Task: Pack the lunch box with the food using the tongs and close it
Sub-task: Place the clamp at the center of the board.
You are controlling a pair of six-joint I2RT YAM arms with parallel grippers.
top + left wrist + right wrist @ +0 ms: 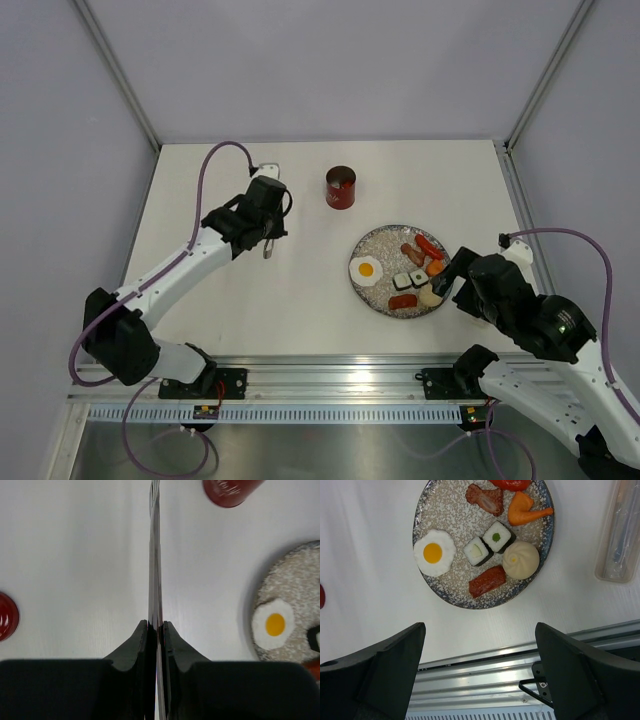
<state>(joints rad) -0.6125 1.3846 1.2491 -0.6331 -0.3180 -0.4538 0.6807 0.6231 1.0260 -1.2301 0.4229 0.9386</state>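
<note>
The slim silver tongs stand edge-on between the fingers of my left gripper, which is shut on them; from above the tongs stick out past the left gripper. The red lunch box stands open at the back, right of the tongs' far end, its red lid lying apart to the left. The food lies on the speckled plate: fried egg, two sushi rolls, bun, sausage, orange chicken piece. My right gripper hangs open, empty, by the plate's right edge.
A translucent oblong piece lies at the table's right edge beside the plate. The metal rail runs along the near edge under the right gripper. Grey walls enclose the table on three sides.
</note>
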